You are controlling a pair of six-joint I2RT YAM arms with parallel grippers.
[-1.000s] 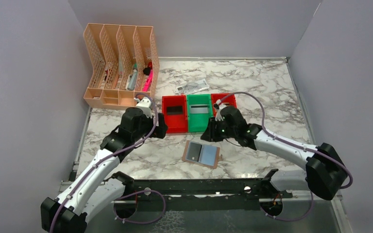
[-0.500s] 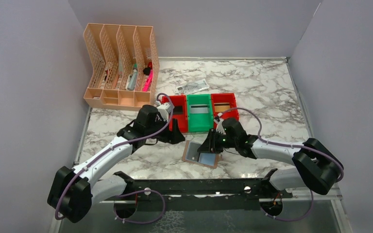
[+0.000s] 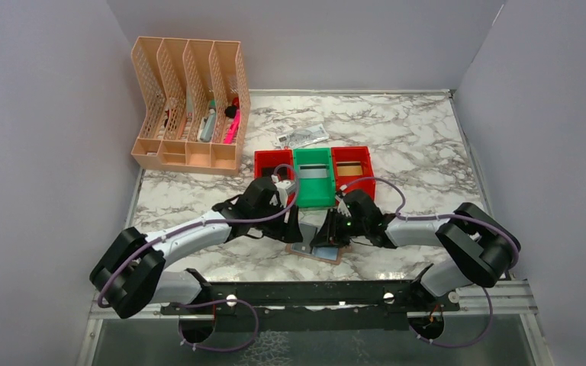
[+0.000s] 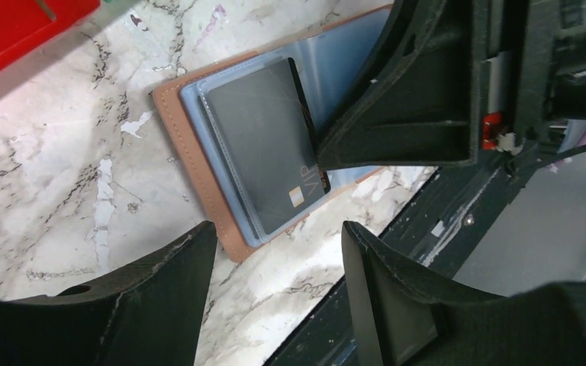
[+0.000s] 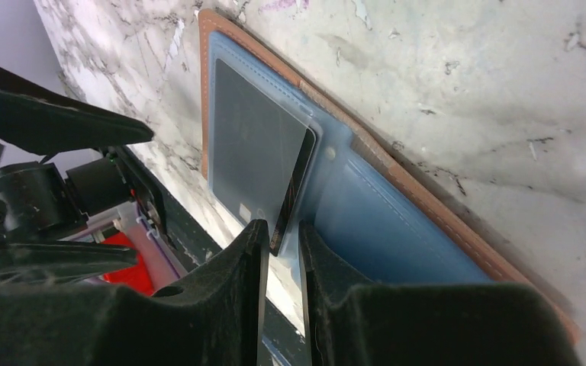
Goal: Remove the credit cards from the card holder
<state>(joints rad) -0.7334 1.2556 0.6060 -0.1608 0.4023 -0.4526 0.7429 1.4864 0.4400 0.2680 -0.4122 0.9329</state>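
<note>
The card holder lies open on the marble table, directly under both grippers. The left gripper hovers open above its left panel and holds nothing. The right gripper is slightly open at the lifted inner edge of the dark credit card, whose long axis runs away from its fingertips.

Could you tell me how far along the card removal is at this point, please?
Done: the green bin and right red bin each appear to hold a card.
In hand: nothing yet; the right gripper is part open at the raised edge of a dark card whose rest sits in the open card holder; the left gripper hangs open above it.
Left: draw that card out and bin it.
</note>
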